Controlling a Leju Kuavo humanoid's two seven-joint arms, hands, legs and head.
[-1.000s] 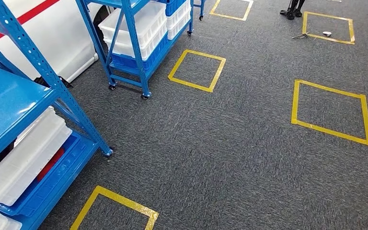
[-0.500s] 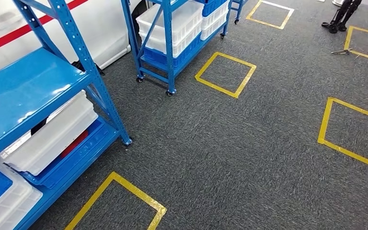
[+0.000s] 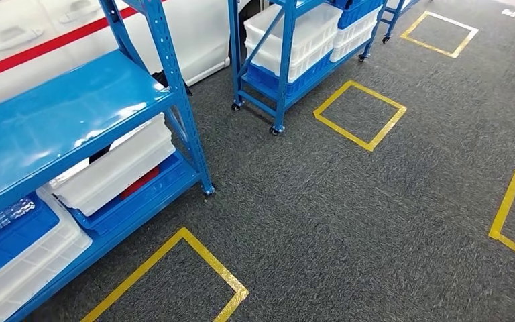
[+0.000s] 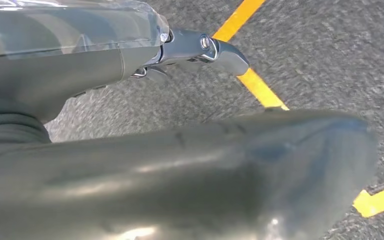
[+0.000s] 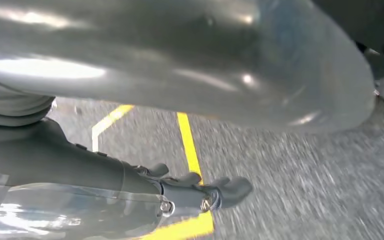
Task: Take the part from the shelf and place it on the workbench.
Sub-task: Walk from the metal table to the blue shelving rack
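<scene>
A blue metal shelf [image 3: 74, 107] stands at the left of the head view. On its lower level a blue bin [image 3: 13, 238] holds something clear and shiny [image 3: 7, 212] that I cannot make out. Beside it lie upturned white bins [image 3: 117, 168] on a blue tray. My left hand [image 4: 105, 65] hangs over the grey carpet, its dark fingers [image 4: 200, 47] stretched out with nothing in them. My right hand [image 5: 105, 175] hangs the same way, fingers [image 5: 225, 190] straight and empty, over yellow tape.
A second blue shelf on castors [image 3: 288, 60] with white and blue bins stands further back. Yellow tape squares [image 3: 359, 114] mark the grey carpet, one [image 3: 188, 268] right in front of the near shelf. A white vehicle with a red stripe [image 3: 47, 43] lies behind.
The whole picture has shifted to the right: the camera has turned left toward the near shelf, which now shows more of its lower level and bins.
</scene>
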